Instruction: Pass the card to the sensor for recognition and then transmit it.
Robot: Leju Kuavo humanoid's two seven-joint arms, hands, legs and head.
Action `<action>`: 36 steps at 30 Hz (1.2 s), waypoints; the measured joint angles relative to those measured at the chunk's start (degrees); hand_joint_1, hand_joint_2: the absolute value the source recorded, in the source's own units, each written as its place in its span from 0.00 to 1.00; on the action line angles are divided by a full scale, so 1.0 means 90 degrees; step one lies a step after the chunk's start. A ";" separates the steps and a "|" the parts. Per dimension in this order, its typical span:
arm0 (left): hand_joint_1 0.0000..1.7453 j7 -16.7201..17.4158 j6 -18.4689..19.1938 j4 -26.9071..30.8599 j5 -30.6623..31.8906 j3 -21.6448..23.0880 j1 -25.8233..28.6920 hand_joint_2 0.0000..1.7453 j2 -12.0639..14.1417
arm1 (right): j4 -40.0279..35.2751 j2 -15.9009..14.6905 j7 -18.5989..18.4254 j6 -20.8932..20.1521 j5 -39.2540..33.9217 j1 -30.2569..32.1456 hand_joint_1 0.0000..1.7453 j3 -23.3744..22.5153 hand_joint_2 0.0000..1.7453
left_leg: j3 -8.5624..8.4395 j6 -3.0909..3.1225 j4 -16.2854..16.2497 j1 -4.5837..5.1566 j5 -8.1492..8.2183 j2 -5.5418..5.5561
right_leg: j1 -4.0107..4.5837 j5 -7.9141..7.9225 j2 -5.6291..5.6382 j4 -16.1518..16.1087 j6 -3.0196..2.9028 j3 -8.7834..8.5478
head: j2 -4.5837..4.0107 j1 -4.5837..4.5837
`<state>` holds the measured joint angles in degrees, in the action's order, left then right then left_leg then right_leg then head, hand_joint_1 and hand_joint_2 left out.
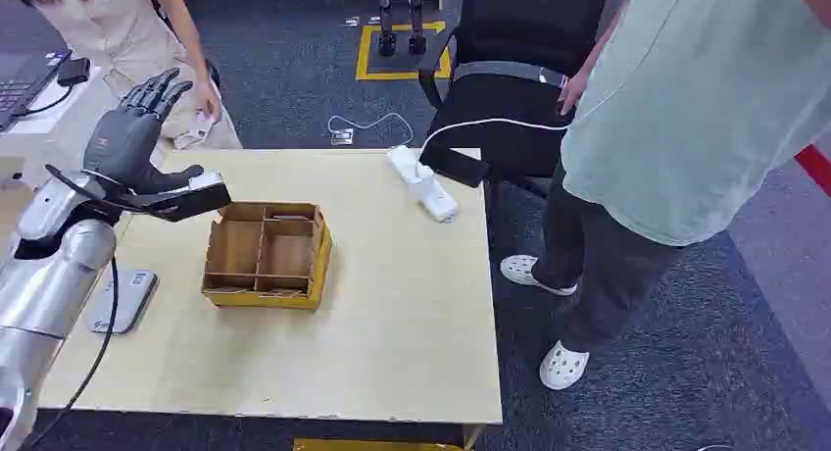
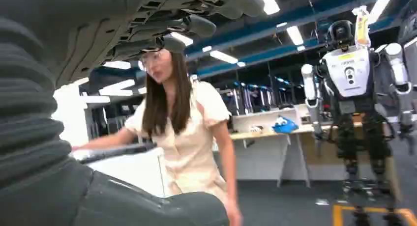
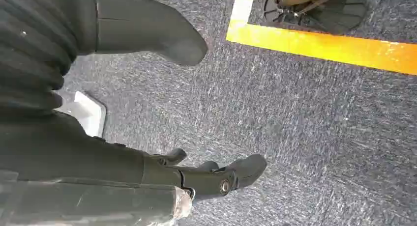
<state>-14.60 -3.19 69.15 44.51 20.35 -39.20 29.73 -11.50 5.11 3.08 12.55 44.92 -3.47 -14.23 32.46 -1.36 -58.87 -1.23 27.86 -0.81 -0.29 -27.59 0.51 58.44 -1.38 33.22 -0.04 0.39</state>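
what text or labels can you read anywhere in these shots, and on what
No text is readable.
Sensor pad on the table: a small blue-and-white label, too small to read.
Standing robot in the left wrist view: a yellow strip on its chest, blurred.
Cardboard box: no print visible.
Yellow floor tape: plain marking, no words.

I see a table [image 1: 392, 343] of pale wood, smooth and matt; on it a divided box [image 1: 267, 255] of brown cardboard with yellow sides; my left arm [image 1: 49, 275] is silver metal, a little glossy; its left hand [image 1: 132, 137] looks dark grey matt plastic; the floor [image 1: 706, 373] is rough grey carpet; the chair [image 1: 510, 88] is black cloth; the near person's shoes [image 1: 563, 365] are white plastic.
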 joint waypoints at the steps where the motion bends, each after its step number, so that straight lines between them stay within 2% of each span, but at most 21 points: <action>1: 0.00 0.0102 -0.0073 -0.0073 0.0167 0.0053 -0.0044 1.00 -0.0002 | 0.0000 0.0002 0.0007 0.0000 0.0012 -0.0007 0.00 0.0000 1.00 | 0.0000 0.0000 0.0000 0.0000 0.0000 0.0000 | 0.0000 0.0000 0.0000 0.0000 0.0000 0.0000 | 0.0000 0.0002; 5: 0.00 0.0665 -0.0449 -0.0447 0.0835 0.0269 -0.0278 1.00 -0.0024 | 0.0000 0.0019 0.0015 0.0010 0.0039 -0.0008 0.00 0.0000 1.00 | 0.0001 0.0000 0.0000 0.0000 0.0000 -0.0001 | 0.0000 0.0000 0.0001 0.0001 0.0000 0.0000 | 0.0000 -0.0002; 12: 0.00 0.1105 -0.1042 -0.1174 0.1293 0.0279 -0.0457 1.00 -0.0010 | 0.0002 0.0032 -0.0005 0.0041 0.0114 0.0040 0.00 -0.0005 1.00 | 0.0003 0.0000 0.0001 0.0000 0.0000 -0.0001 | 0.0000 0.0000 0.0001 0.0003 0.0000 0.0000 | 0.0000 0.0005; 18: 0.00 0.1782 -0.1902 -0.1836 0.2120 0.0279 -0.0442 1.00 -0.0012 | 0.0002 0.0080 0.0002 0.0070 0.0189 0.0034 0.00 -0.0005 1.00 | 0.0005 0.0000 0.0001 0.0000 0.0000 0.0002 | 0.0000 0.0000 -0.0003 0.0004 0.0000 0.0000 | 0.0000 0.0005; 28: 0.00 0.1933 -0.2139 -0.2134 0.2408 0.0277 -0.0314 1.00 -0.0036 | 0.0002 0.0102 -0.0005 0.0075 0.0214 0.0043 0.00 -0.0022 1.00 | 0.0008 0.0000 0.0000 0.0001 0.0000 0.0004 | 0.0000 0.0000 -0.0004 0.0002 0.0001 0.0001 | 0.0000 0.0002; 36: 0.00 0.1911 -0.2421 -0.2280 0.2607 0.0182 -0.0200 1.00 -0.0185 | 0.0002 0.0107 -0.0012 0.0085 0.0265 0.0049 0.00 -0.0044 1.00 | 0.0007 0.0000 0.0001 0.0001 0.0000 0.0004 | 0.0000 0.0000 -0.0005 0.0002 0.0001 0.0001 | 0.0000 0.0002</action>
<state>2.60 -24.98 48.63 67.98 21.99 -41.00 28.06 -11.47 6.08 2.97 13.31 47.30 -3.03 -14.62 32.53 -1.36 -58.86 -1.23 27.86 -0.78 -0.29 -27.59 0.47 58.46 -1.38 33.23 -0.04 0.42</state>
